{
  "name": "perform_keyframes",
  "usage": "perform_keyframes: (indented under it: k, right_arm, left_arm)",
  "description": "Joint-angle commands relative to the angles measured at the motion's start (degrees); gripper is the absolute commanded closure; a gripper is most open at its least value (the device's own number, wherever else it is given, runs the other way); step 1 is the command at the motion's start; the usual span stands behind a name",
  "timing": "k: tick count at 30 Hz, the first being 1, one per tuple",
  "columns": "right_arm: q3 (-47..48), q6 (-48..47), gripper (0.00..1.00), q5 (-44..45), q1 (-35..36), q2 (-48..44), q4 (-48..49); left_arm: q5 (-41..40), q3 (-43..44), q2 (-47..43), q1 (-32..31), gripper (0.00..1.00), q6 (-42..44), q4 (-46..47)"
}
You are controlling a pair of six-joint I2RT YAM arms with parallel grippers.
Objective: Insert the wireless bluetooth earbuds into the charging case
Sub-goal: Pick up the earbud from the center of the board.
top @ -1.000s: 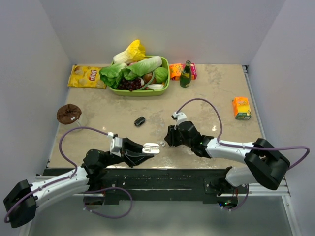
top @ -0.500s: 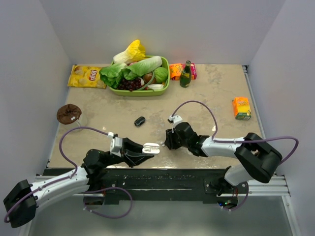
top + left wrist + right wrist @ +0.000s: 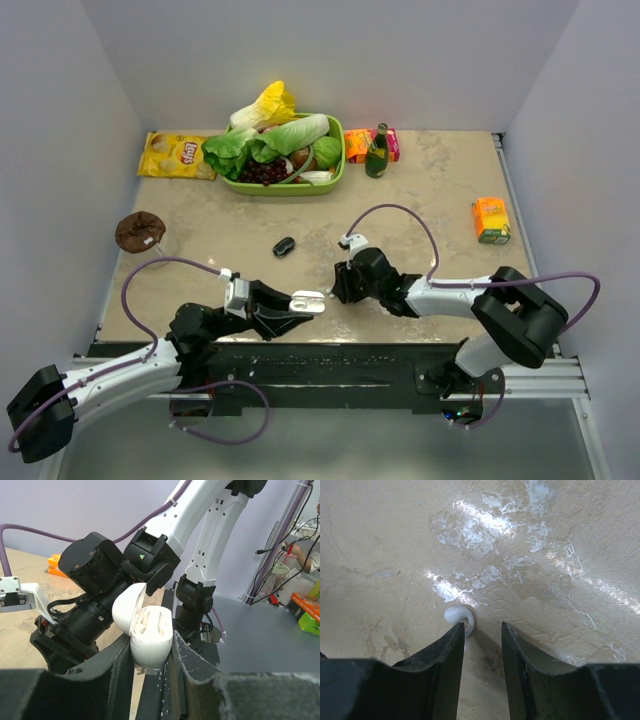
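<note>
My left gripper (image 3: 148,652) is shut on the white charging case (image 3: 147,635), held well above the table's near edge with its lid hinged open and its two moulded slots showing; the same case (image 3: 307,301) appears in the top view. My right gripper (image 3: 482,630) is open and low over the table. A whitish earbud (image 3: 457,615) lies at the tip of its left finger, partly covered by that finger and not between the jaws. In the top view the right gripper (image 3: 338,290) sits just right of the case and that earbud shows at its fingertips. A small black oval piece (image 3: 284,246) lies further back.
A green basket (image 3: 336,175) of vegetables stands at the back, with a yellow chips bag (image 3: 177,155) to its left and a dark bottle (image 3: 377,150) and an orange-pink pack (image 3: 358,146) to its right. An orange carton (image 3: 491,220) is at the right, a brown object (image 3: 139,231) at the left.
My right gripper has slid left toward the case and come down over the whitish earbud. The left arm and the case have not moved.
</note>
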Motion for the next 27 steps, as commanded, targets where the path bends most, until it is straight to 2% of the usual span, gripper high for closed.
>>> perform_keyframes:
  k: [1,20,27]
  right_arm:
    - [2.0,-1.0,0.60,-1.1,-0.1,1.0,2.3]
    - [3.2,-1.6,0.60,-1.5,2.0,4.6,2.3]
    - [3.2,-1.4,0.67,-2.8,3.2,5.3,2.9]
  left_arm:
    - [-0.6,-4.3,-0.2,-0.3,1.00,1.2,2.7]
    - [-0.1,-4.5,0.1,-0.3,1.00,0.7,3.5]
    - [0.0,-4.6,0.2,-0.3,1.00,0.7,3.6]
